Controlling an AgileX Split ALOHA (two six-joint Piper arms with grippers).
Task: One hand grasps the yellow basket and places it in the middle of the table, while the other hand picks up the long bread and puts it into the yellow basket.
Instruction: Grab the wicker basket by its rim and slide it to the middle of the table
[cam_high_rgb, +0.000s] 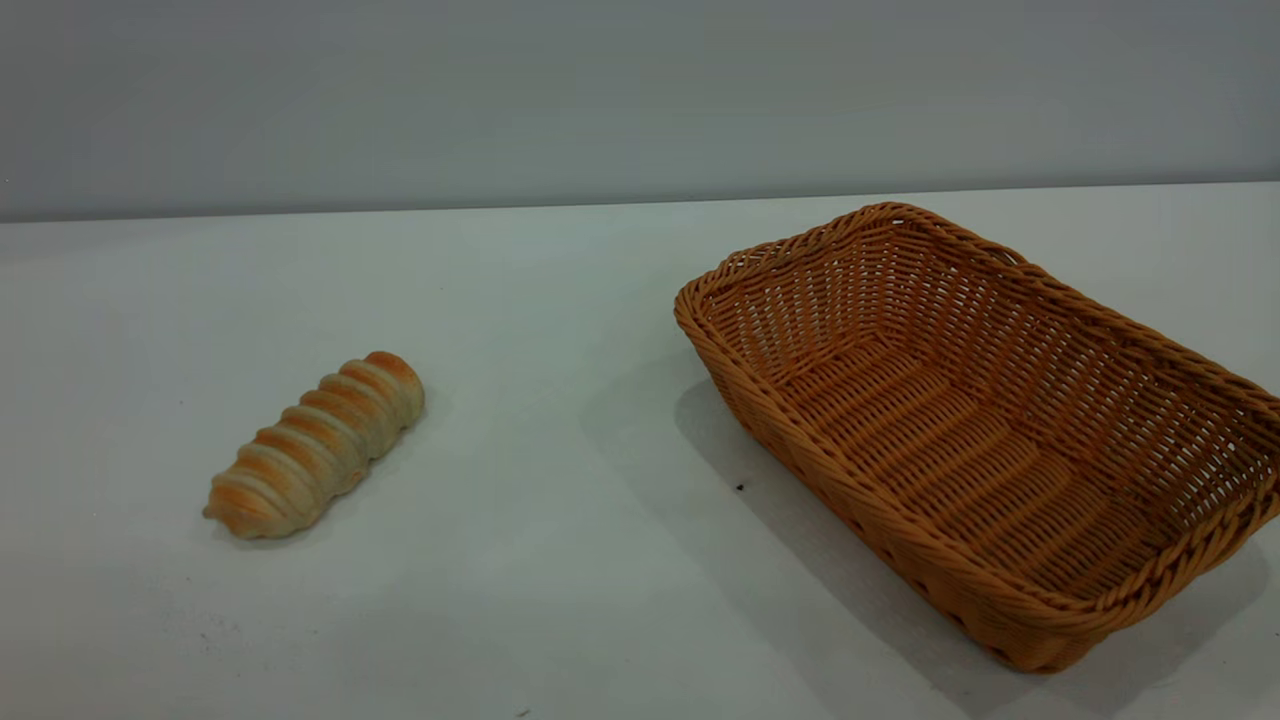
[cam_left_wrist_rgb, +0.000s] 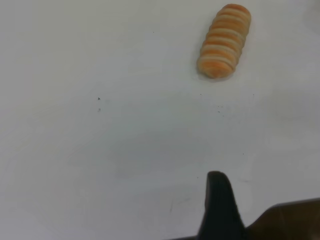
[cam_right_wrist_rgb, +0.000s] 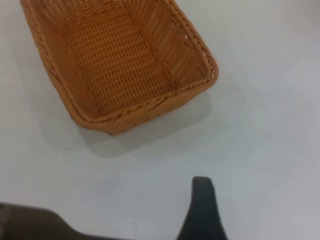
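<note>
Left pincer (cam_left_wrist_rgb: 220, 210) shows just one dark finger at the bottom edge of its wrist view, hovering above bare white surface (cam_left_wrist_rgb: 125, 150), well apart from the bread; whether it's open or closed, I can't tell. Right pincer (cam_right_wrist_rgb: 202, 210), same story: a single dark finger at the bottom of its own wrist view, above the surface and short of the basket's near end, grip state impossible to call. Neither arm appears in the exterior view.

Now the biggest item: the yellow basket (cam_high_rgb: 1000, 600) sits at the right of the exterior frame, running past the right edge, nothing inside it. Its long axis runs diagonally, from upper centre down toward the lower right corner.

Smaller: the long bread (cam_high_rgb: 315, 445) lies flat at the lower left of that frame, well apart from the basket. Its long axis tilts from lower left up to upper right, spiral ridges crossing it.
</note>
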